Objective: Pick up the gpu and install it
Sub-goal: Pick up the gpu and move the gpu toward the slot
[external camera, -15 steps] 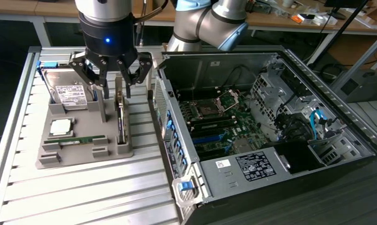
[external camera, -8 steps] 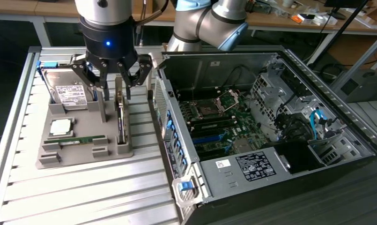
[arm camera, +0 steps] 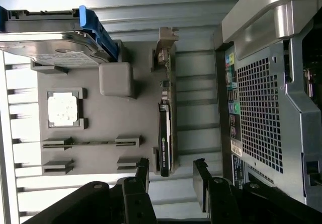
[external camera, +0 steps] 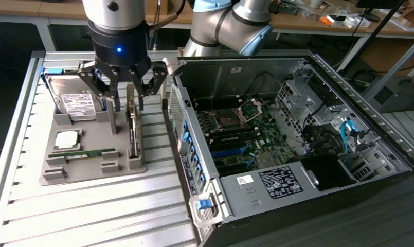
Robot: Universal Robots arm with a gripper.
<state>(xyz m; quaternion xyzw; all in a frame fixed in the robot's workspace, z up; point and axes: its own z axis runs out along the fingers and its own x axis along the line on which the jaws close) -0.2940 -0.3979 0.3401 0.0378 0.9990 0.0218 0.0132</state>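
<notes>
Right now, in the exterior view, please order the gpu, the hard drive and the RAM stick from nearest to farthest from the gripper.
1. gpu, directly under the gripper.
2. hard drive, beside it, toward the exterior view's left.
3. RAM stick, standing on its long edge, nearest the camera.

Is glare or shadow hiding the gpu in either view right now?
Exterior view: the gpu is evenly lit, with no glare, below the open gripper. Wrist view: glare whitens the computer case at its metal corner, while the card's edge is unobscured.

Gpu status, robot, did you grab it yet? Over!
Gripper open, above the gpu. Gpu on edge in grey holder, not gripped. Nothing between them. Over.
</notes>
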